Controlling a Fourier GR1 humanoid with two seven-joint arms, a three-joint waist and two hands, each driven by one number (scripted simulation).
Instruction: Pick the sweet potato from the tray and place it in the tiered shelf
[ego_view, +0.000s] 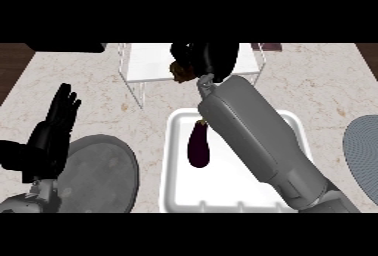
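My right hand (208, 56) is stretched over the white tiered shelf (148, 65) at the back of the counter, fingers curled round a brown sweet potato (179, 72) that peeks out at the hand's left side. The grey right forearm crosses the white tray (291, 125) in the middle. A dark purple eggplant (199, 146) lies in the tray, left of the forearm. My left hand (55, 125) rests open at the left, fingers up, holding nothing.
A round dark grey plate (103, 175) lies left of the tray, partly under the left hand. A blue-grey round mat (363, 150) shows at the right edge. Dark wood borders the marble counter at both far corners.
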